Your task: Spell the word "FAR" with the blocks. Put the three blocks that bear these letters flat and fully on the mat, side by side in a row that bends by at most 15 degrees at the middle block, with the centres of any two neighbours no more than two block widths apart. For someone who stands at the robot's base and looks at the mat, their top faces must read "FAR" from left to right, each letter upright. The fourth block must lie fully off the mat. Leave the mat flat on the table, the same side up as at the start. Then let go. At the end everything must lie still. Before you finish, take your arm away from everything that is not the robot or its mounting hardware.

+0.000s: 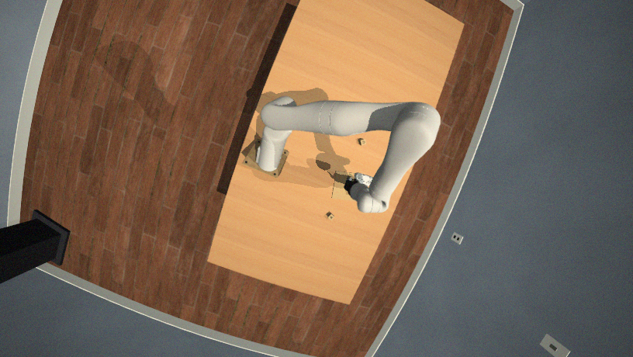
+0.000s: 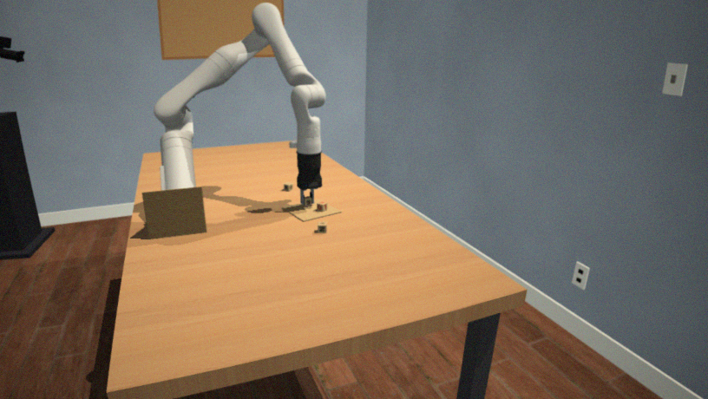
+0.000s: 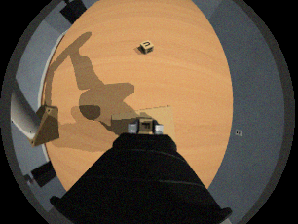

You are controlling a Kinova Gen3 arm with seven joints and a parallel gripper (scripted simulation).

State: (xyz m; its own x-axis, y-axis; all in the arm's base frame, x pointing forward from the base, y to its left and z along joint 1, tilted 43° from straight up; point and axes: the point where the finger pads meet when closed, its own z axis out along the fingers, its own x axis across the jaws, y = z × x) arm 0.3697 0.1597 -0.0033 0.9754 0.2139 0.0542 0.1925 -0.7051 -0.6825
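Two blocks are at the mat: the held block, and the mat block, just right of it in the exterior view. The likeliest trouble is at release: if the held block is let go while above the mat or slightly tilted, it could drop, tip or turn its letter askew. Opening could also push a finger into the mat block and spoil the row, as there seems little room between them; dragging low on the way up might shift the mat itself. The fingers stand partly apart, closed on the held block, which sits between their tips, low over the mat's far side in the exterior view; whether it touches down, I cannot tell. The near block lies on the desk, below the mat in the top view, and the far block above it, seemingly bearing a U, so probably the spare.
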